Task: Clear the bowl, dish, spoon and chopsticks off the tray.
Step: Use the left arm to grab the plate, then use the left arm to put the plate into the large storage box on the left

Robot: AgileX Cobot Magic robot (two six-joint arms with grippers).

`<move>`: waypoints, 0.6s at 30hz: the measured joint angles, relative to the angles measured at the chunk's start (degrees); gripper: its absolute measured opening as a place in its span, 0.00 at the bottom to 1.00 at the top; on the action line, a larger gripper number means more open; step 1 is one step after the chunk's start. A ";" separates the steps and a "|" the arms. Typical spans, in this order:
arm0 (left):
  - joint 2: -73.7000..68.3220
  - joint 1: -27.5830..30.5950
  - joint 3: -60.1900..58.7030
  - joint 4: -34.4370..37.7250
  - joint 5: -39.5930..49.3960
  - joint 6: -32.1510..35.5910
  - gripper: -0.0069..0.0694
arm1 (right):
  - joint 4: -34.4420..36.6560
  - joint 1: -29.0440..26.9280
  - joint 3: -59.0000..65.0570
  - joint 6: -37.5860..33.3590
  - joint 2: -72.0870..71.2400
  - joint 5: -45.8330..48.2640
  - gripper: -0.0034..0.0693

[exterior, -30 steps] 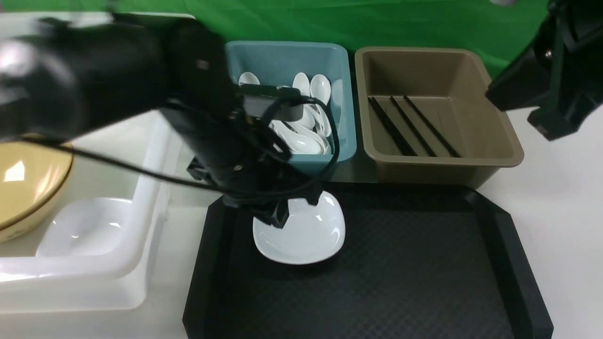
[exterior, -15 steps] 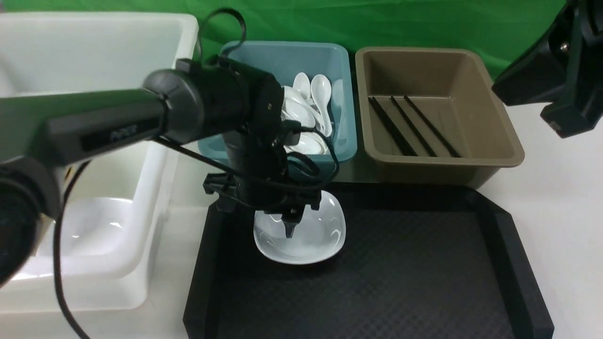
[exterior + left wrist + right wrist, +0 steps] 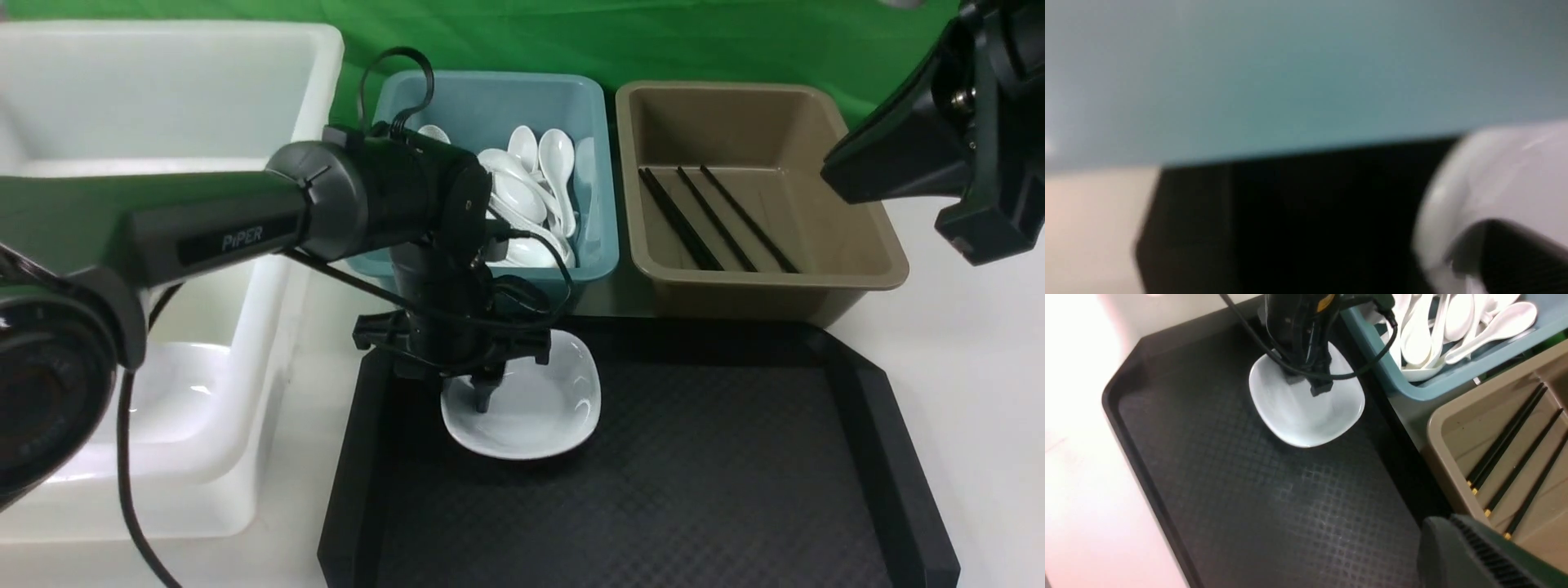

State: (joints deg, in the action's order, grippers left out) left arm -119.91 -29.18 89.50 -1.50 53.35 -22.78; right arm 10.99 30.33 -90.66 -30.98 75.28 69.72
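A white dish point(image 3: 539, 408) sits at the rear left of the black tray point(image 3: 694, 490), and nothing else is on the tray. My left gripper point(image 3: 473, 396) points straight down over the dish's left rim, half open and closing. One finger point(image 3: 483, 400) is inside the dish and the other is hidden. The same dish point(image 3: 1306, 416) and left gripper point(image 3: 1306, 386) show in the right wrist view. Several white spoons point(image 3: 522, 196) lie in the teal tub point(image 3: 596, 261). Black chopsticks point(image 3: 710, 216) lie in the brown tub point(image 3: 865, 269). The bowl is hidden. My right gripper point(image 3: 1439, 531) is shut and empty, raised near the brown tub.
A large white tub point(image 3: 310, 98) stands left of the tray with a white dish point(image 3: 180, 384) inside it. My left arm point(image 3: 245, 229) stretches across that tub. The right arm point(image 3: 939, 147) hangs high at the right. A green backdrop closes the far side.
The left arm has stopped swinging and settled over the dish. The finger inside the dish has moved left toward the rim. The yellow bowl seen earlier in the white tub is now hidden.
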 joint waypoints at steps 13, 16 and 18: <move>18.33 1.87 -0.07 2.32 8.75 7.99 0.11 | 5.93 0.00 0.00 -4.60 0.00 -0.07 0.05; 24.36 6.69 -0.07 5.79 9.38 10.10 0.11 | 10.21 0.00 -0.37 -6.46 0.27 -1.29 0.05; 27.12 10.60 -0.07 7.53 10.37 11.64 0.11 | 13.06 0.00 -1.59 -7.81 1.08 -2.21 0.05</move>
State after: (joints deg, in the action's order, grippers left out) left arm -92.79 -18.58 89.43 6.03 63.71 -11.15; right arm 24.04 30.33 -92.25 -38.79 76.36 67.50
